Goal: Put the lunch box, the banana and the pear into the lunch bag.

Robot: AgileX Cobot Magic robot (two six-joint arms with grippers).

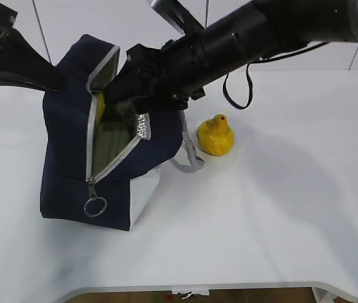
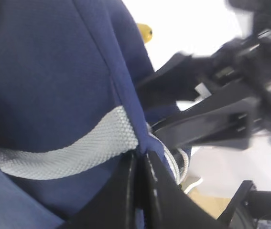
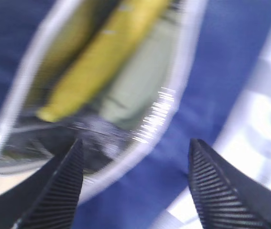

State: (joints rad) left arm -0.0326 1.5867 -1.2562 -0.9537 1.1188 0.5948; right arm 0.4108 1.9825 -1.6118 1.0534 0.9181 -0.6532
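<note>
The navy lunch bag (image 1: 71, 145) stands at the left with its grey zipper undone and its mouth gaping. My left gripper (image 1: 53, 82) (image 2: 140, 156) is shut on the bag's navy fabric beside a grey webbing handle (image 2: 68, 155) and holds that edge up. My right gripper (image 1: 120, 96) (image 3: 136, 143) hovers at the bag's mouth, open, with nothing between its fingers. The banana (image 3: 102, 62) (image 1: 101, 105) lies inside the bag. Beside it shows a pale green surface (image 3: 142, 88) that looks like the lunch box lid. The pear (image 1: 215, 136) sits on the table just right of the bag.
The white table (image 1: 280, 208) spreads to the right and front of the bag. The bag's ring pull (image 1: 95, 206) hangs at the low end of the zipper. A black cable (image 1: 237, 101) loops under the right arm, behind the pear.
</note>
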